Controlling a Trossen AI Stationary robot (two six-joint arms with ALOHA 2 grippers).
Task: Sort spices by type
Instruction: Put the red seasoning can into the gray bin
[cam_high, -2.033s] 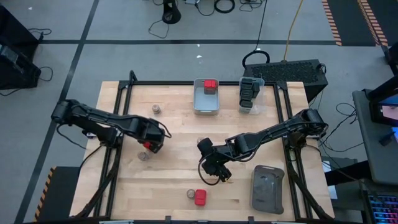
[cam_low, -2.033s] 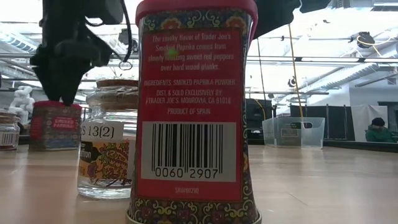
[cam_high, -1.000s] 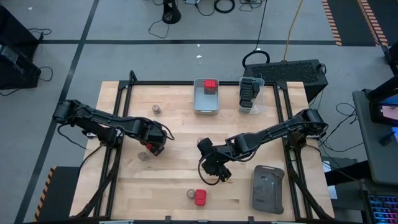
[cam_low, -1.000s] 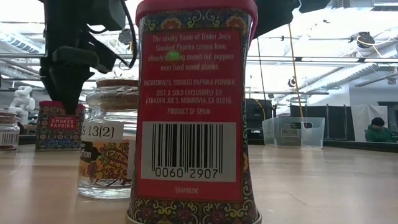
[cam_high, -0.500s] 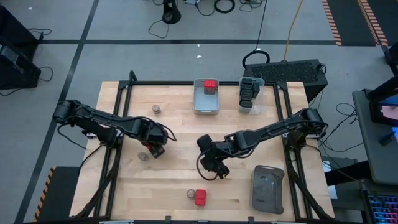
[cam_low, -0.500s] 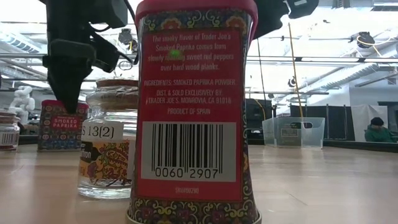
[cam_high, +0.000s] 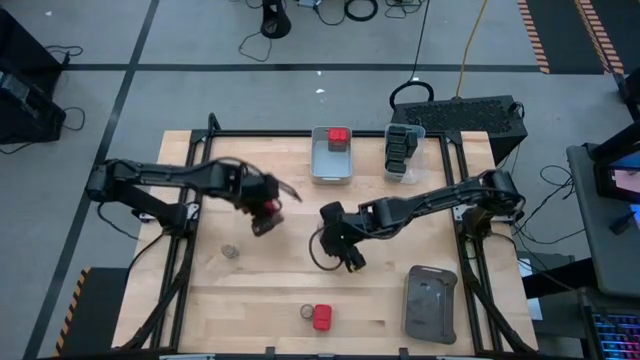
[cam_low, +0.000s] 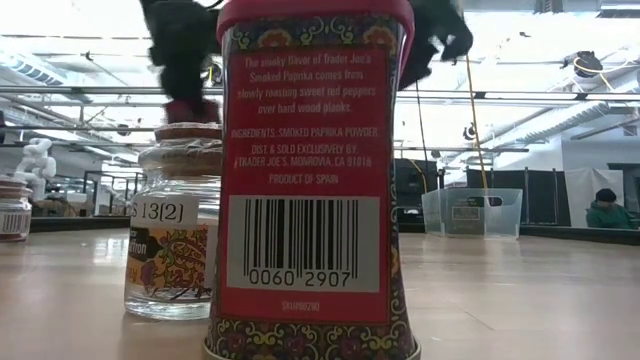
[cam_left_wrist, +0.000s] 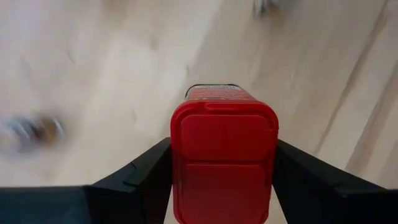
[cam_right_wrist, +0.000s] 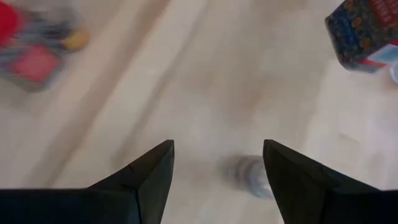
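My left gripper (cam_high: 268, 212) hangs over the table's middle left, shut on a red-capped spice tin (cam_left_wrist: 224, 155). A round jar (cam_high: 230, 250) stands on the table nearer the front, and another jar (cam_high: 252, 175) stands farther back. My right gripper (cam_high: 347, 260) hovers open over the table's middle, with a small blurred jar (cam_right_wrist: 252, 177) on the wood below its fingers. A jar (cam_high: 307, 314) and a red-capped tin (cam_high: 322, 318) stand by the near edge and fill the low view, the tin (cam_low: 315, 180) in front. My left gripper pinches the tin between its two fingers at the red cap's two opposite sides (cam_left_wrist: 177, 168). The fingers (cam_left_wrist: 146, 177) come from above, pointing steeply down. The tin hangs below them with its cap up, lifted clear of the table.
At the far edge a grey bin (cam_high: 318, 165) holds one red-capped tin (cam_high: 338, 135). Beside it a clear bin (cam_high: 392, 176) holds dark black containers. A flat dark grey tray (cam_high: 430, 305) lies at the near right. Bare wood lies between the arms.
My left gripper has taken hold of the red-capped tin that stood at the table's left. It has lifted the tin clear and carried it up, toward the far edge and the right, rolling as it went. My right gripper has shifted slightly toward the far edge.
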